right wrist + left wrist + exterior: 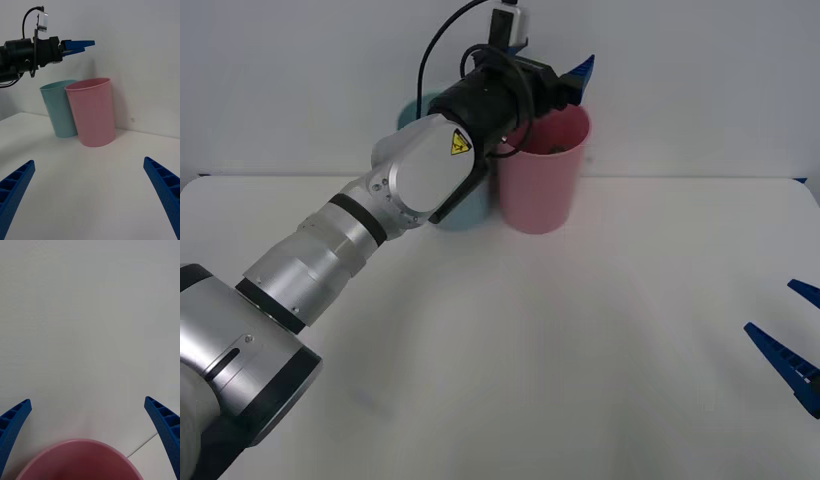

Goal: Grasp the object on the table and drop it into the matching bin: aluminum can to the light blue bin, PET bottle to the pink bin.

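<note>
The left gripper (80, 45) hovers wide open and empty over the pink bin (542, 170), where something dark, likely the PET bottle (552, 149), lies inside; the drop appears done. The right gripper (90, 195) waits open, well above the table (580, 350).

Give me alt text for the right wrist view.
The left gripper hangs open above the pink bin, which stands beside the light blue bin on the white table. The right gripper is open, well above the table.

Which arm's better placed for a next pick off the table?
Right, likely. The right hand is open and well above the table. The left hand is open too, but stretched out above the pink bin; it would have to pull back first.
</note>
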Available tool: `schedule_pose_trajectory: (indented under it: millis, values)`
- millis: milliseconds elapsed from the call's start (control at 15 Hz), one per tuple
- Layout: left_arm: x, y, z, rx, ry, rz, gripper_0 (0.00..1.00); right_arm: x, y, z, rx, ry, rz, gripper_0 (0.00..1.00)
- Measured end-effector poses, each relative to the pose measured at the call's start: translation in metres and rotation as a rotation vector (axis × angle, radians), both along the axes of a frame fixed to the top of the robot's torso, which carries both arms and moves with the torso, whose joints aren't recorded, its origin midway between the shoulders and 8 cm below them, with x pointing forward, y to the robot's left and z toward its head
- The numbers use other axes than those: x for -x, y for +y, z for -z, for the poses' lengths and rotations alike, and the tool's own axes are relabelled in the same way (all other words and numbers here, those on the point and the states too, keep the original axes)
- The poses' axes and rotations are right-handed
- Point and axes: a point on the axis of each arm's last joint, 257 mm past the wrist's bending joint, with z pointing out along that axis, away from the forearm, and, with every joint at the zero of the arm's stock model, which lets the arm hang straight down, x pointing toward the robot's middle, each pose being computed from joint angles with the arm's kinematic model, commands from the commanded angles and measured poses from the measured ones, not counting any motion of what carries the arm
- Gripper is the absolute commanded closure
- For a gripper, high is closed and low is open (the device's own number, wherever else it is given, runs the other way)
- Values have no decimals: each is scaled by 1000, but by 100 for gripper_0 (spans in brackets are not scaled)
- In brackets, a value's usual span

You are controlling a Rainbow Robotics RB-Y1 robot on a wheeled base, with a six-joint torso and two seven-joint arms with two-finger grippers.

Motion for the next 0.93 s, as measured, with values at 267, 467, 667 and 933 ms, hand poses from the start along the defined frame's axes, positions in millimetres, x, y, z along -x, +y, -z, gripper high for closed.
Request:
schedule_pose_trajectory:
  millis: [267,467,667,933]
  values:
    - [-3,20,-11,26,-3,-8,0,0,0,0,0,0,0,0]
    - [8,47,-18,71,-2,7,0,0,0,0,0,0,0,0]
    - [30,78,-19,79,21,48,0,0,0,0,0,0,0,0]
    - [68,133,-23,115,39,70,0,0,0,0,0,0,0,0]
